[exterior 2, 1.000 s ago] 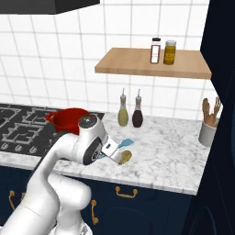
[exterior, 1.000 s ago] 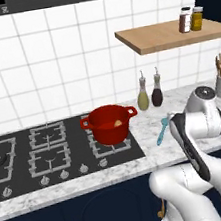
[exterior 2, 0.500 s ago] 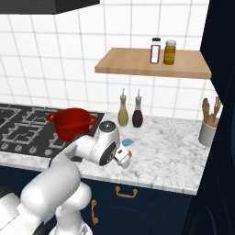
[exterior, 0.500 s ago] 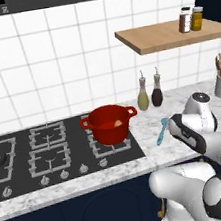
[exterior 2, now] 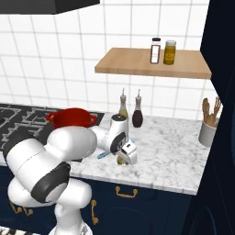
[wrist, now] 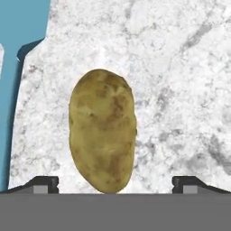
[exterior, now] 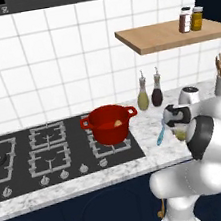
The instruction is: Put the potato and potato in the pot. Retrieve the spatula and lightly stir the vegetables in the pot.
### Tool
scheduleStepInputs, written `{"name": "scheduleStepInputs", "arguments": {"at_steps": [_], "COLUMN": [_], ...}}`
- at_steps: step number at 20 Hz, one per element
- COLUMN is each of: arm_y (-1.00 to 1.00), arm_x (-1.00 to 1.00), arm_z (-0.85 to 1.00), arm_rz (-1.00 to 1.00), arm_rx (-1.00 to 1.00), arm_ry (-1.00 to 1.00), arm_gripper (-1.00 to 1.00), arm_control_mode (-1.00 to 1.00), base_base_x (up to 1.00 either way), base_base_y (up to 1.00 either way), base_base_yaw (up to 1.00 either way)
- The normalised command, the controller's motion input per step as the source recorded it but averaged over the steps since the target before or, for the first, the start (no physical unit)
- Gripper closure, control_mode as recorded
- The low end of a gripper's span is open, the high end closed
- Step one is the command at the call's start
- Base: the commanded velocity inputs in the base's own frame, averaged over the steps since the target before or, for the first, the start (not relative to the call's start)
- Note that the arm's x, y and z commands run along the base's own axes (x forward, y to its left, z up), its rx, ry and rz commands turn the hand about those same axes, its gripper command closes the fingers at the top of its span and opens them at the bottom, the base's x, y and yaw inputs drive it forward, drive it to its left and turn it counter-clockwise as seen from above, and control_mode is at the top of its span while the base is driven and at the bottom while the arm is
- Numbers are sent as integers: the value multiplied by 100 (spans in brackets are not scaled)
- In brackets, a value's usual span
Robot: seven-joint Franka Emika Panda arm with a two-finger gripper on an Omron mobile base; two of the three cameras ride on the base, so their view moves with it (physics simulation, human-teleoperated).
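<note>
The gripper [wrist: 115,182] hangs over a potato [wrist: 103,131] on the marble counter [wrist: 180,90], jaws spread wide either side of it, nothing held. The spatula [exterior: 161,135] lies just left of it; the red pot [exterior: 109,124] sits further left on the hob, one potato apparently inside already. Next move, I'd guess: lower and close.

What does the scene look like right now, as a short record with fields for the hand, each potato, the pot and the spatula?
hand: open, low over the counter, its tips on either side of a potato
potato on counter: lies on the marble, not gripped
potato in pot: a pale lump shows inside
pot: red, on the stove's right burner
spatula: light blue, flat on the counter beside the counter potato
</note>
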Motion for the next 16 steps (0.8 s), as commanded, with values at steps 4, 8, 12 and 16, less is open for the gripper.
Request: {"name": "scheduleStepInputs", "arguments": {"at_steps": [4, 8, 12, 16], "arm_y": [-4, 0, 0, 15], "arm_x": [22, 25, 9, -21], "arm_z": [-42, -34, -6, 84], "arm_rz": [1, 3, 2, 3], "arm_rx": [0, 0, 0, 0], "arm_ry": [1, 0, -1, -8], "arm_gripper": [-100, -100, 100, 100], "arm_control_mode": [-100, -100, -100, -100], "base_base_x": [0, 0, 0, 0], "base_base_y": [0, 0, 0, 0], "base_base_yaw": [0, 0, 0, 0]}}
